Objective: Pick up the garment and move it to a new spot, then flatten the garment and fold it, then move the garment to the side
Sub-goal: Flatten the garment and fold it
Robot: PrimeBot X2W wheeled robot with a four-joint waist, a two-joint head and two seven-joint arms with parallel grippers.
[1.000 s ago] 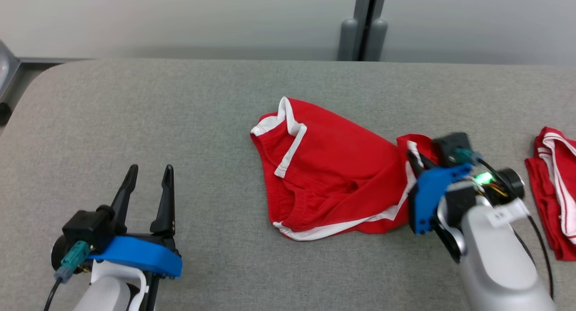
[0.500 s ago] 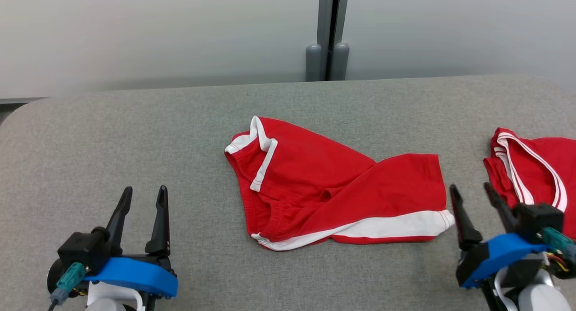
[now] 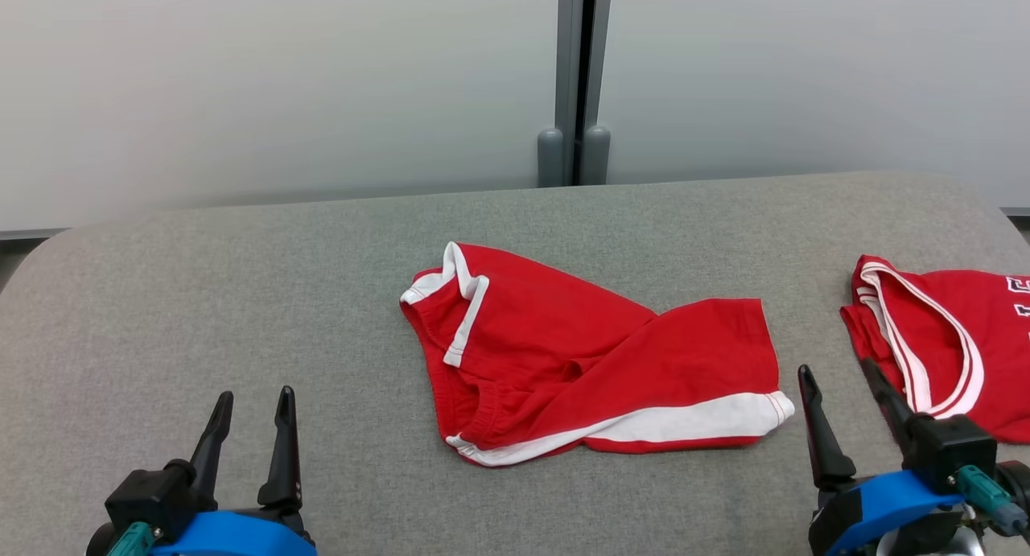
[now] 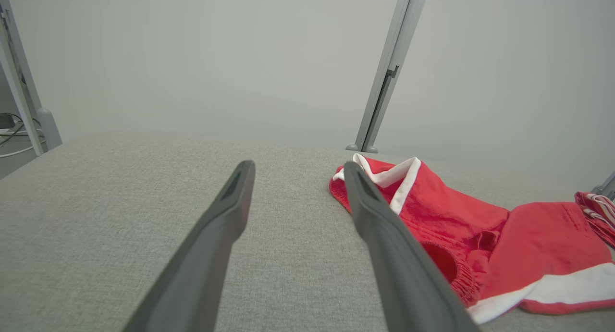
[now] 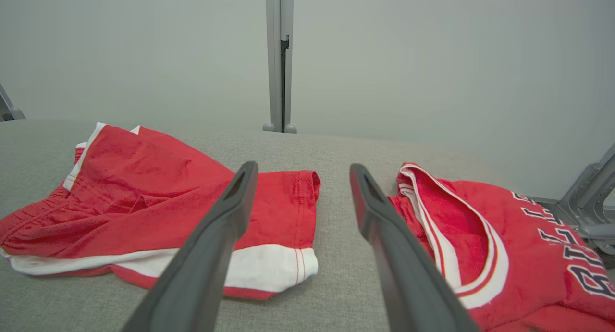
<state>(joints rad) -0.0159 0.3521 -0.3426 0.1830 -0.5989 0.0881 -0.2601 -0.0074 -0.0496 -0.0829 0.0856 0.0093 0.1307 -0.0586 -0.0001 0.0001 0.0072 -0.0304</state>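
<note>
While the red shorts (image 3: 595,363) lie rumpled on the tabletop (image 3: 241,282), just beside the right tool (image 3: 837,368) and well apart from the left tool (image 3: 253,393), both tools spread and empty, flattening should go best by pinching opposite hems and drawing outward, clear of the jersey (image 3: 949,355).
</note>
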